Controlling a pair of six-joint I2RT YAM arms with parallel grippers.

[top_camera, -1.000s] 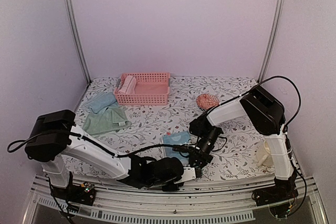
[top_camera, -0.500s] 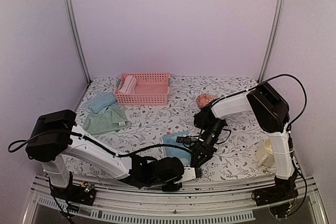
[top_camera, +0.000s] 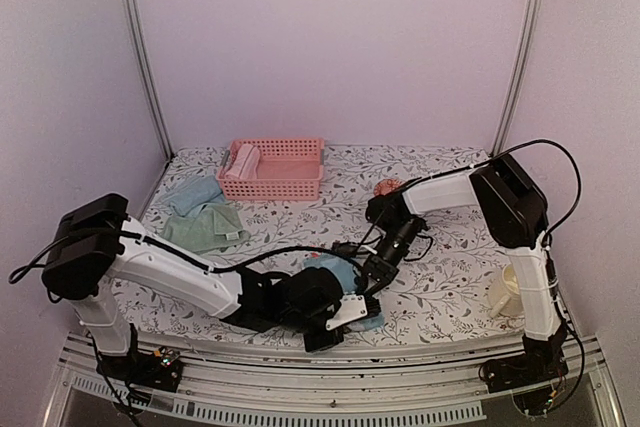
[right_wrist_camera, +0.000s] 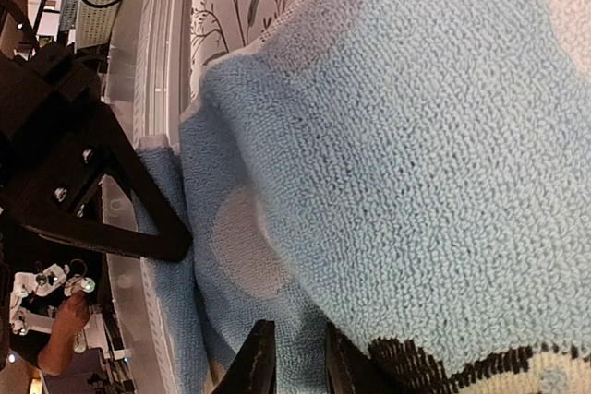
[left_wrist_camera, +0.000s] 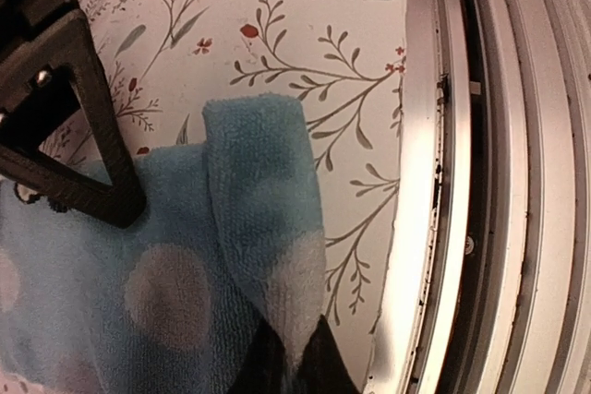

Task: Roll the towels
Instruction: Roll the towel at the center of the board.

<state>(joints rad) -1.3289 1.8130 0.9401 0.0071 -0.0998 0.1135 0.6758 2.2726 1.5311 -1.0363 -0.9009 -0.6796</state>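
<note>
Lab-type robot test cell: plain lilac panel walls (top_camera: 330, 37), aluminium frame posts (top_camera: 143, 57) upper left and right, metal rail (top_camera: 420, 387) along bottom.

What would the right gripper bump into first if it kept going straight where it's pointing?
The spotted towel. It fills the view ahead of the right gripper and sits between its fingertips; what lies behind the cloth is hidden.
</note>
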